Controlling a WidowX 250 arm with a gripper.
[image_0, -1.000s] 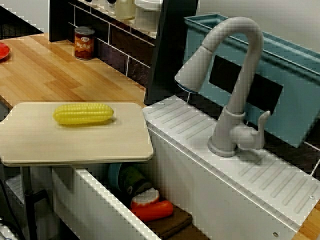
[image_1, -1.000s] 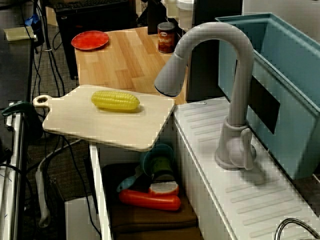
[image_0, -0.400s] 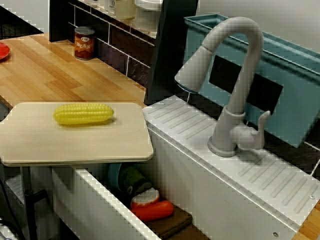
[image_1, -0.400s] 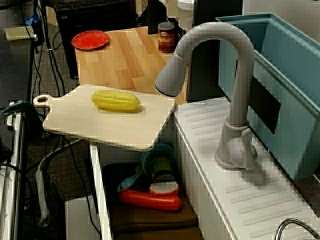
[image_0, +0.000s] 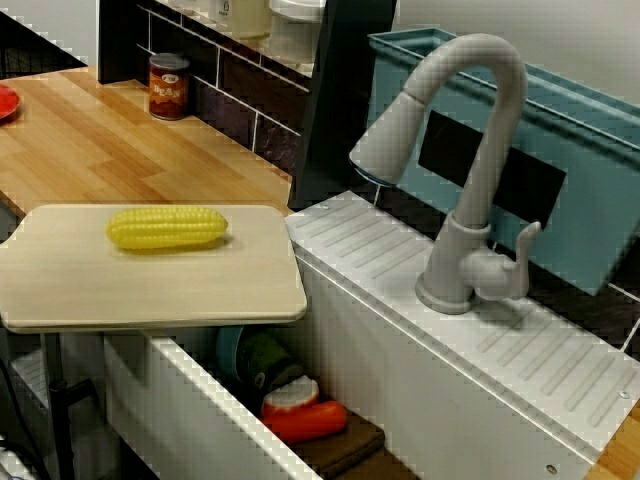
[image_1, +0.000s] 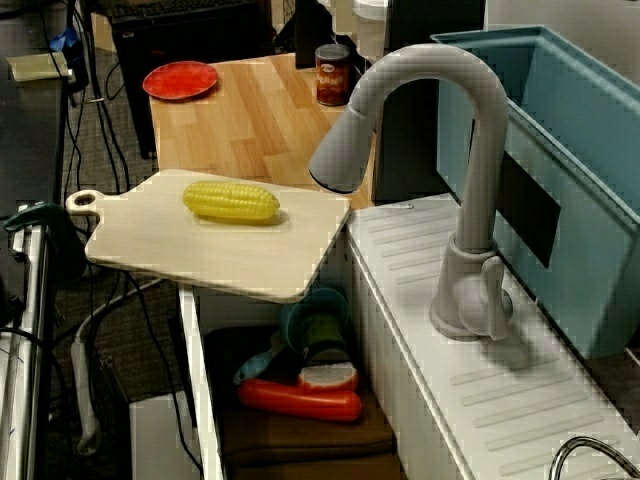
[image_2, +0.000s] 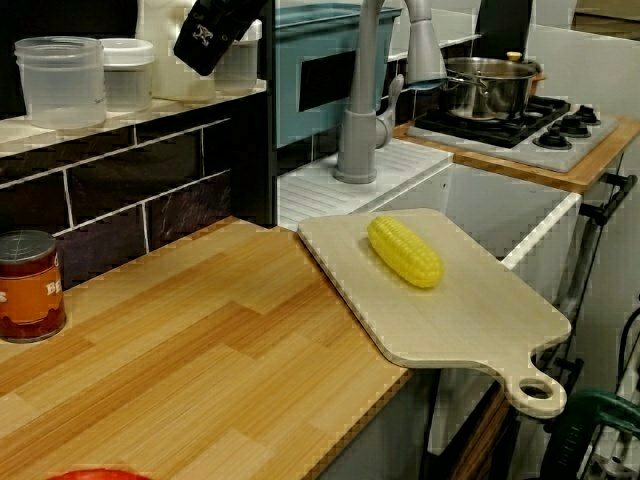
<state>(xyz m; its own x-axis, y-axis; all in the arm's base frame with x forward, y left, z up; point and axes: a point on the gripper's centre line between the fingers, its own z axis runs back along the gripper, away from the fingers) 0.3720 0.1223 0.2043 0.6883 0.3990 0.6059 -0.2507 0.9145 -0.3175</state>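
Looking for the hand (image_2: 213, 32), we only get a black housing with a white logo at the top edge of the view along the worktop, cut off by the frame. No fingers show, so we cannot tell how far open it is or whether it has hold of anything. Both views over the sink miss it entirely.

Nearest to it are the clear tubs (image_2: 60, 80), lined up on the tiled ledge along the worktop's (image_2: 200, 350) back edge. The hand looks to hang above that ledge, touching nothing, but depth is hard to judge from one view.

Further out, the corn (image_0: 167, 228) lies on its side near the middle of the cutting board (image_0: 200, 290), well apart from the hand. One end of the board looks to rest at the worktop's sink-side edge. The rest bridges the sink (image_1: 205, 420), likely to give a flat surface there. Its handle loop pokes out past the front.

The soup can (image_2: 30, 285) stands upright at the back edge against the tiles. The red plate (image_1: 180, 78) sits at the end away from the sink. The faucet (image_0: 470, 200) is on the ribbed deck, with its spout arching toward the board.

Hidden bits:
- A green cup (image_1: 322, 335) and a red-orange piece (image_1: 300, 400) sit in the sink, partly under the board.
- We can't identify either of them properly.
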